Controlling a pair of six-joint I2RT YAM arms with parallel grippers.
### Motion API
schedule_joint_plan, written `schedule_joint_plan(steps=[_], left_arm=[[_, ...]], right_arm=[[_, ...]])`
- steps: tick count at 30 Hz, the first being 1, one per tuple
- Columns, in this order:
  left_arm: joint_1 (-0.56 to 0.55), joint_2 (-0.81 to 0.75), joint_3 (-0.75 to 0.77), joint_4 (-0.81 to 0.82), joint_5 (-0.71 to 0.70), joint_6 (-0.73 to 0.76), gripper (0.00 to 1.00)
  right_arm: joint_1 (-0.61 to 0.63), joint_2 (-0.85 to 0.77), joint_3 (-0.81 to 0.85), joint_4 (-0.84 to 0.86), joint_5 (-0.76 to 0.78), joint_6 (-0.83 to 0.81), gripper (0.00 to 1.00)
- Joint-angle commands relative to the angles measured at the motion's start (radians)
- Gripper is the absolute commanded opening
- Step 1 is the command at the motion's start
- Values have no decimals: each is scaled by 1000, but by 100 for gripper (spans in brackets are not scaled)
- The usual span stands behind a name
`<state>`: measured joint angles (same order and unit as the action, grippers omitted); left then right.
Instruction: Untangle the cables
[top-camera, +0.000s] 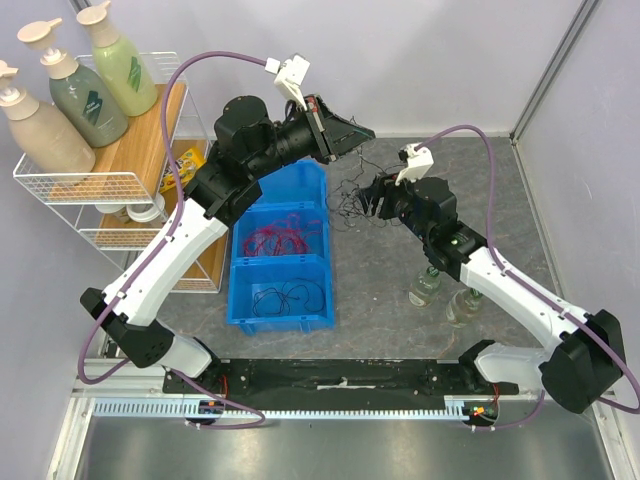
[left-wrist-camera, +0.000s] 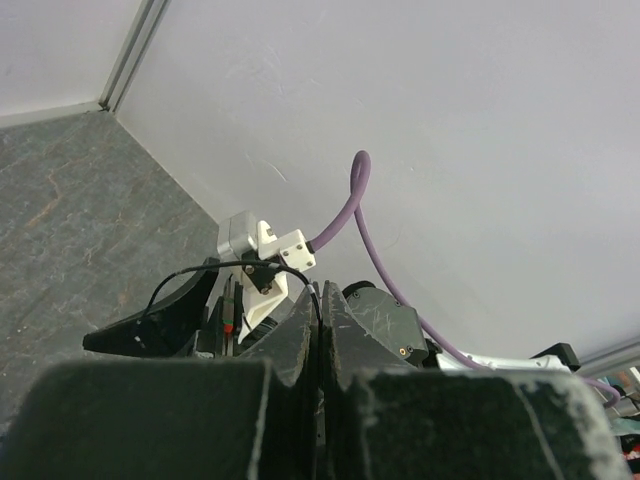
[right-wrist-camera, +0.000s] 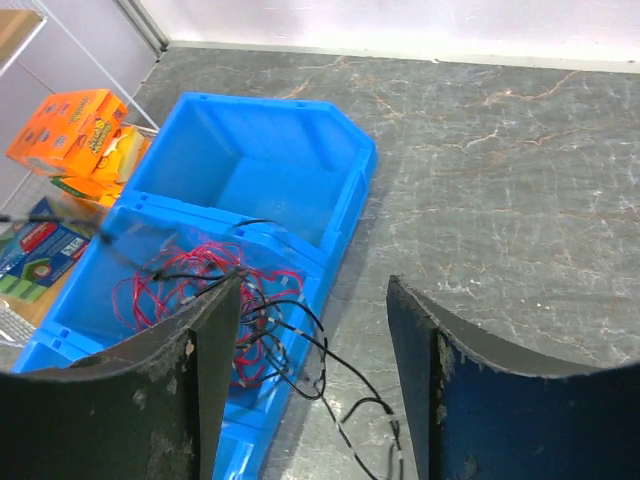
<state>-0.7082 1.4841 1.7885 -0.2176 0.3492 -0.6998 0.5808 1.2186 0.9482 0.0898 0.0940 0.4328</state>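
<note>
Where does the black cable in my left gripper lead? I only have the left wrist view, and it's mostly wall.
Observer: The black cable seems to join a loose black tangle right of the blue bin, between the left gripper and the right gripper.
Operator: Is the other arm holding it?
Observer: No, its fingers stand open.
Operator: Anything sorted yet?
Observer: Red cables lie in the bin's middle compartment.

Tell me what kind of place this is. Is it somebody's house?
Probably a robot lab or test booth, not a house. Two robot arms are bolted to a table, plain walls box it in, and a blue bin holds cables for practice.
</note>
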Motion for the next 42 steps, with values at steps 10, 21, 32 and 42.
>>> schedule_joint_plan(steps=[10,21,32,42], left_arm=[[1,-28,11,50,30,-29,2],[3,-18,22,44,7,-9,2],[3,-16,38,47,25,-20,2],[3,-8,49,55,27,-18,2]], right_arm=[[1,10,-43,240,-312,23,55],[1,-37,-66,214,-510,11,64],[1,-34,-61,264,-517,12,69],[1,9,-61,288,-494,53,39]])
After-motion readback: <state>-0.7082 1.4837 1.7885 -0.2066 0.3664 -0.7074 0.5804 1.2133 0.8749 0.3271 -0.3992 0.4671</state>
